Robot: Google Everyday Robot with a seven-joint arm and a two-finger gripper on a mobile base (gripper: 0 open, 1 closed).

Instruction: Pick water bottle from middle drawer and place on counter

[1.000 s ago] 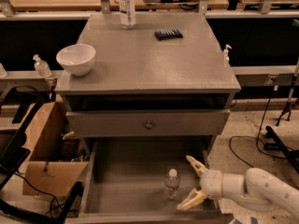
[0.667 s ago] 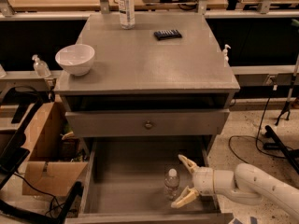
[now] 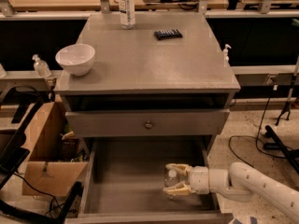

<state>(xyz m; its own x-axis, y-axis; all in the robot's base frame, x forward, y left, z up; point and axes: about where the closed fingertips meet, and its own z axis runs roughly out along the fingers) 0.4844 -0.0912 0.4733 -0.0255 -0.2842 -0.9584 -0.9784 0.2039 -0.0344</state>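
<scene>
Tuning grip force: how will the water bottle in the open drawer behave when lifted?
The water bottle looks small and clear, so probably light with thin walls that may buckle. Standing upright on the middle drawer's flat floor, it could tip if nudged. The gripper is at it.

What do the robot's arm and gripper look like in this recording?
The arm is made of smooth, rounded white segments, thick and tube-like. The gripper, down in the middle drawer at the water bottle, has a white cylindrical wrist and two curved, pale yellowish jaws. No cables or markings show on either.
</scene>
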